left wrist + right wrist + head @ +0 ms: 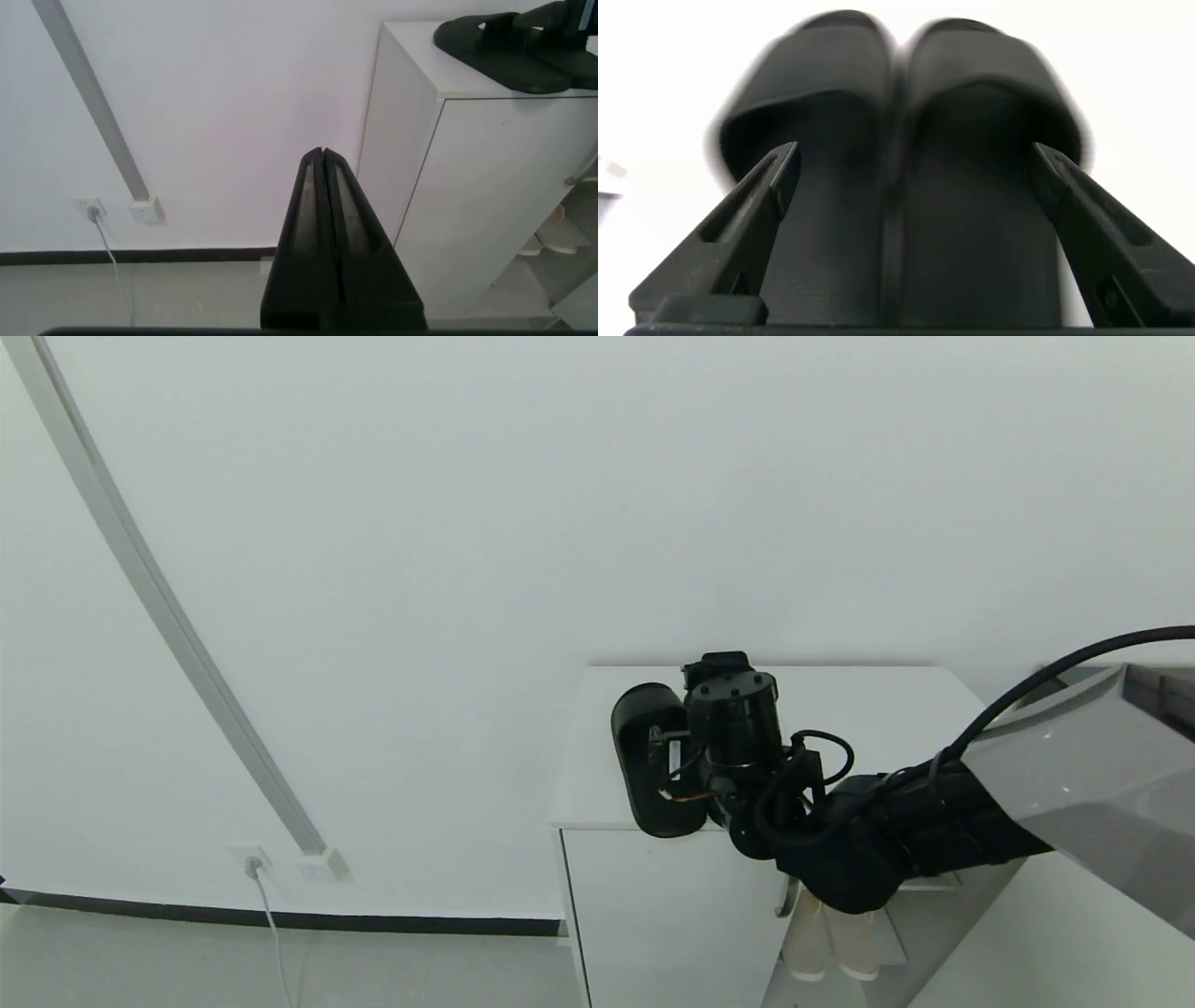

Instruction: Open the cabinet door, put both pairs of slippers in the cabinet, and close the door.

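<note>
A pair of black slippers (651, 758) is at the front left of the white cabinet's top (868, 728), side by side, reaching slightly past its front edge. My right gripper (698, 751) is open at the pair. In the right wrist view its fingers (747, 233) are spread apart in front of the black slippers (906, 103). A pair of white slippers (831, 943) stands on a shelf inside the cabinet, whose right-hand door (1008, 952) is swung open. My left gripper (322, 163) is shut on nothing, low and to the left of the cabinet (402, 159). The black slippers (495, 42) and white slippers (551, 233) appear from there too.
The cabinet's left front panel (672, 915) is closed. A white wall runs behind, with a slanted grey conduit (159, 597) and a socket with a plugged-in cable (250, 866). Open grey floor lies left of the cabinet.
</note>
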Controlling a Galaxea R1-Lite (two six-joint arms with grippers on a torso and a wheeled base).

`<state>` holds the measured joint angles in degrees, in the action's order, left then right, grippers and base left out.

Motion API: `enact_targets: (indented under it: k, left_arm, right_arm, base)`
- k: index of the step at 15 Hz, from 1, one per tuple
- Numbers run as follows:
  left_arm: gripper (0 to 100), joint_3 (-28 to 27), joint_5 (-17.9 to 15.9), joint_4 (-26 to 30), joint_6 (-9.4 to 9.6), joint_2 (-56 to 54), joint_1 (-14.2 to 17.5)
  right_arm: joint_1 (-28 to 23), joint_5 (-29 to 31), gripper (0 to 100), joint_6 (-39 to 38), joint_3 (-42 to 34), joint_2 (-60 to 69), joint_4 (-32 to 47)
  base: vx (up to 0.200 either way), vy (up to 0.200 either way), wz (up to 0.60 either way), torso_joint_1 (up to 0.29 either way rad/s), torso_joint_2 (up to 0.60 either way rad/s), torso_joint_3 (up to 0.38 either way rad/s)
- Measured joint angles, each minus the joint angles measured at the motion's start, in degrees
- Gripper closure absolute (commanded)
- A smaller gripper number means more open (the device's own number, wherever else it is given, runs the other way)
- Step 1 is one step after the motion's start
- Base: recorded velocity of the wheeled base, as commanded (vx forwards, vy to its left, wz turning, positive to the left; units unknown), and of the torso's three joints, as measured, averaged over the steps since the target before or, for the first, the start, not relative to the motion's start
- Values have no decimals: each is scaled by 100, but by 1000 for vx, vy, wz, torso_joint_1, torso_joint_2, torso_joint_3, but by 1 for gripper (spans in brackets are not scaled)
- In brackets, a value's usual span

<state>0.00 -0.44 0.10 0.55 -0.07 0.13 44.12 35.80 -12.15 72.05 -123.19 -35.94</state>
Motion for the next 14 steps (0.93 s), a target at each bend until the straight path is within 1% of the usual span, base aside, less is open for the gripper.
enact_targets:
  k: [6, 11, 13, 14]
  left_arm:
    - [100, 0, 11, 0, -11, 0, -4]
    - [100, 0, 15, 0, -11, 0, 0]
    - [100, 0, 17, 0, -11, 0, 5]
    - [100, 0, 17, 0, -11, 0, 5]
  right_arm:
    - [-256, -110, 0, 154, 588, -571, -51]
    - [-407, -132, 0, 447, 1117, -1030, -312]
    - [-475, -184, 0, 458, 1204, -1140, -321]
    - [-471, -200, 100, 458, 1224, -1174, -330]
  base:
    - [0, 0, 0, 0, 0, 0]
    - [0, 0, 0, 0, 0, 0]
    - [0, 0, 0, 0, 0, 0]
    - [0, 0, 0, 0, 0, 0]
